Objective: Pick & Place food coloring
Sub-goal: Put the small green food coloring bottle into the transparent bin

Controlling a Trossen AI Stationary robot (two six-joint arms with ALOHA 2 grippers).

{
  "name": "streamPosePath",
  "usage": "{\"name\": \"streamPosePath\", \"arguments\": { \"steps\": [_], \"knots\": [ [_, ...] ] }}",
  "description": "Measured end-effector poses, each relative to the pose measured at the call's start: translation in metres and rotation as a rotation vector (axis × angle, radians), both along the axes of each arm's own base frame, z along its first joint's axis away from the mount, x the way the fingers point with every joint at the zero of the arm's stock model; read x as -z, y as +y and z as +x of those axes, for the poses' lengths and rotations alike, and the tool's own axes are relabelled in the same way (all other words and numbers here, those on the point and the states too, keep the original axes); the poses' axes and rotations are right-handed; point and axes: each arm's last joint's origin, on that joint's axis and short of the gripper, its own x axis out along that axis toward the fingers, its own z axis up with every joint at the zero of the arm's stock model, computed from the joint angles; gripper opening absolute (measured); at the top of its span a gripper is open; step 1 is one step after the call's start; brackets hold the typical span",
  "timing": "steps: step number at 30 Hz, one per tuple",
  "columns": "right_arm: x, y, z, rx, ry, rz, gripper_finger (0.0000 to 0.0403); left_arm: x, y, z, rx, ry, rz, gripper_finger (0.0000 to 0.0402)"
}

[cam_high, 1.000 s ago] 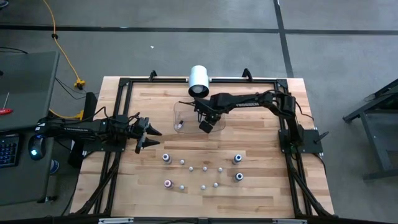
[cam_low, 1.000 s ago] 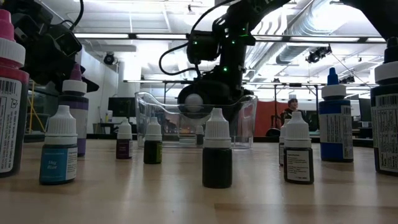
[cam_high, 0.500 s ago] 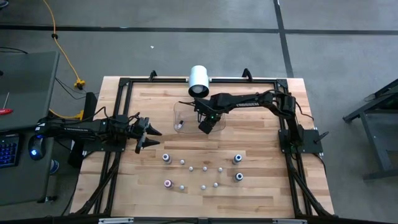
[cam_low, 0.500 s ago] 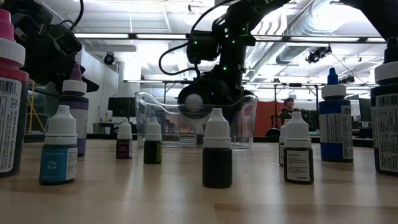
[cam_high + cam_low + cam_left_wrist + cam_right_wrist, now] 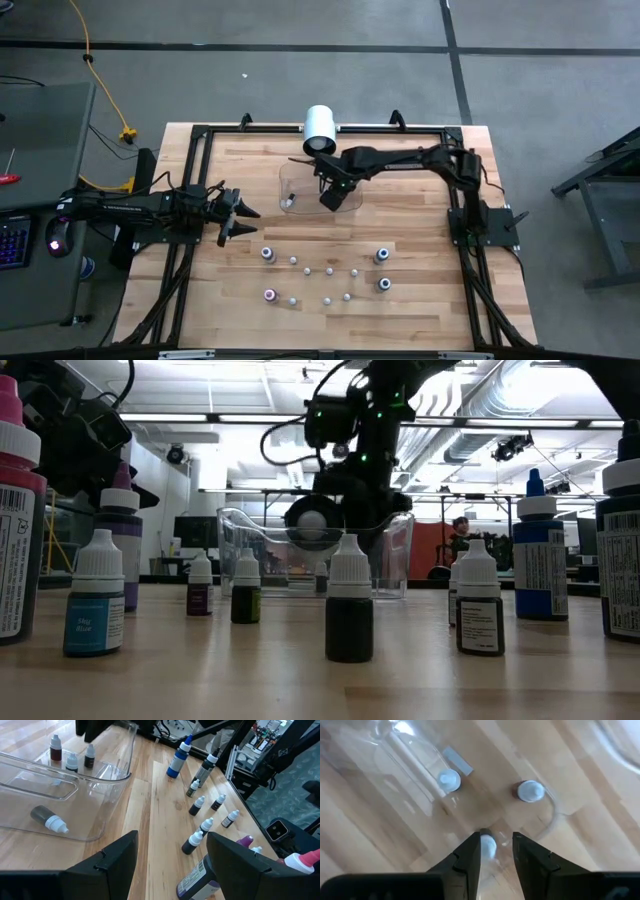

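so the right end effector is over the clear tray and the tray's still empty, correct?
Not empty. The right end effector is over the clear tray, but the left wrist view shows a bottle lying on its side inside it, with three more standing upright farther along.

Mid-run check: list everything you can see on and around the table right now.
Small bottles: seven, white caps, table front.
Larger bottles: four, blue, black, purple or pink-red, that cluster's corners.
Bottles in tray: at least four, white caps; three upright, one lying.
Clear tray: one, transparent, table centre.
White cylinder: one, table's far edge.
Table: one, light wood.
Person: one, far background.
Left gripper: open, hovering at table's left.
Right gripper: open, over tray, fingers flanking an upright bottle.
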Motion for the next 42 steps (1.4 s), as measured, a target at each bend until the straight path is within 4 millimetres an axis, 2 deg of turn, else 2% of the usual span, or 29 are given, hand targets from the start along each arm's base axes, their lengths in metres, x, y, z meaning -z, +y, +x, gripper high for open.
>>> {"name": "streamPosePath", "arguments": {
  "steps": [4,9,13,18,30,36,42],
  "knots": [
    [-0.022,0.008,-0.007,-0.024,-0.037,-0.008,0.0103,0.000,0.000,0.000,0.000,0.000,0.000,0.0234],
    [-0.057,0.029,-0.018,-0.090,-0.113,-0.024,0.0104,0.000,0.000,0.000,0.000,0.000,0.000,0.0234],
    [-0.078,0.051,-0.026,-0.144,-0.168,-0.029,0.0104,0.000,0.000,0.000,0.000,0.000,0.000,0.0234],
    [-0.095,0.085,-0.034,-0.201,-0.220,-0.016,0.0104,0.000,0.000,0.000,-0.001,0.000,0.000,0.0234],
    [-0.094,0.165,-0.044,-0.452,-0.192,0.000,0.0104,0.000,0.000,0.000,0.000,0.000,0.000,0.0234],
    [-0.088,0.191,-0.058,-0.630,-0.088,-0.026,0.0104,0.000,0.000,0.000,-0.001,0.000,0.000,0.0234],
    [-0.073,0.213,-0.057,-0.874,-0.032,-0.028,0.0104,0.000,0.000,0.000,0.000,0.000,0.000,0.0234]
  ]
}}
